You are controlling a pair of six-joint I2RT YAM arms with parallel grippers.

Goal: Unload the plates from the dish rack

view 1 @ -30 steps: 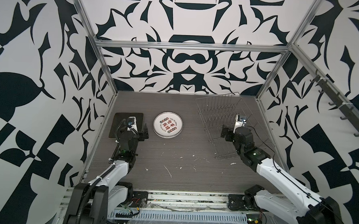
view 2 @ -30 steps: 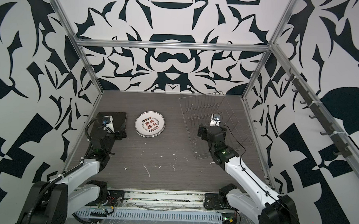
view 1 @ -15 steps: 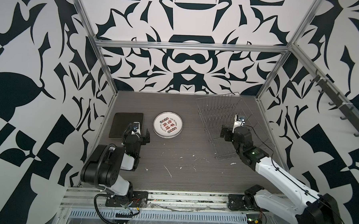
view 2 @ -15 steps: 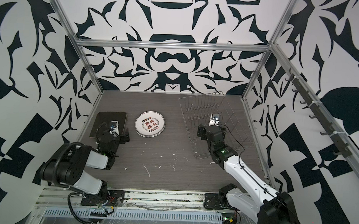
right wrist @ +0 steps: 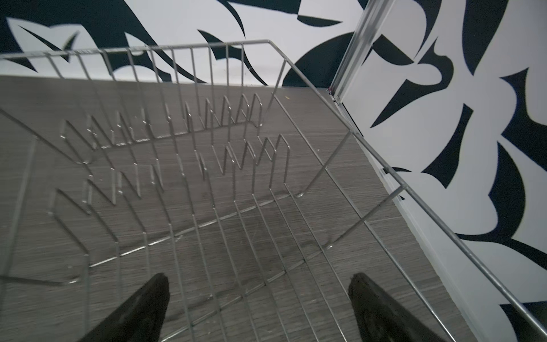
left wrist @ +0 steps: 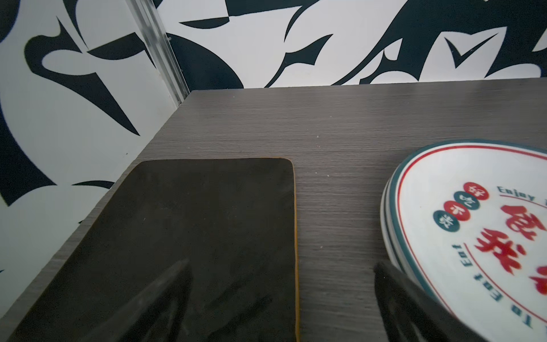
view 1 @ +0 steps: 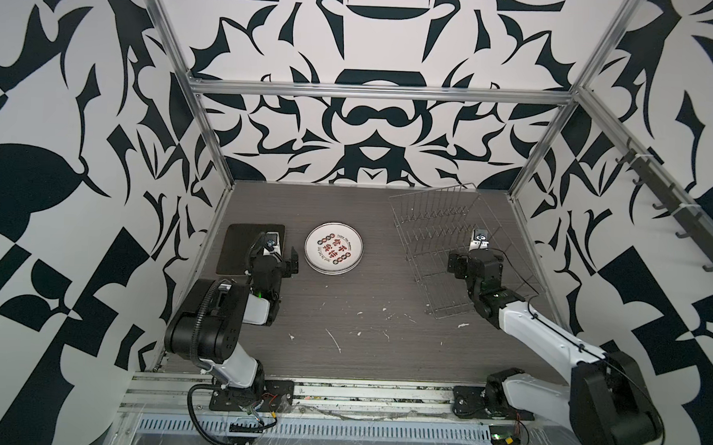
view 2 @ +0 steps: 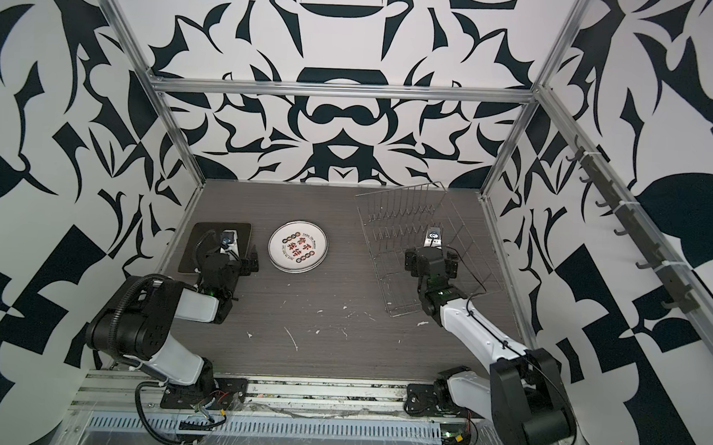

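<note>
The dish rack [view 1: 437, 231] [view 2: 400, 229] is a silver wire rack at the right rear of the table, and no plates stand between its prongs [right wrist: 225, 139]. A stack of round white plates [view 1: 334, 249] [view 2: 298, 246] [left wrist: 473, 237] with red characters lies flat left of centre. A dark rounded-square plate [view 1: 240, 247] [view 2: 207, 246] [left wrist: 192, 231] lies by the left wall. My left gripper [view 1: 281, 258] [left wrist: 281, 266] is open, low over the gap between the dark plate and the stack. Over the rack's near half my right gripper [view 1: 475, 264] [right wrist: 260, 278] hangs open and empty.
Patterned walls and aluminium posts [view 1: 210, 114] close in the table on three sides. A rail of hooks [view 1: 677, 212] runs along the right wall. White flecks [view 1: 333, 340] are scattered over the front of the wooden table [view 1: 363, 314].
My left arm has folded back, its elbow lifting, and its gripper has drawn away from over the dark plate toward the round stack. My right gripper has come down a little and shifted slightly.
</note>
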